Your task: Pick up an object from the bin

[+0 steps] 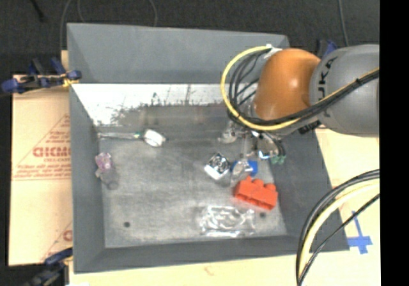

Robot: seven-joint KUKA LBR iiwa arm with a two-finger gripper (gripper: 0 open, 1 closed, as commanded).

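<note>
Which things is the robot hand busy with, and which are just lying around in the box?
In the job: gripper; small silvery thing and blue bit closest beside it; grey bin.
Lying about: red brick; clear plastic piece; white lump; purple thing.

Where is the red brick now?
Camera view: the red brick lies on the bin floor, lower right, above-right of a crumpled clear wrapper and below-right of a small silvery piece.
</note>
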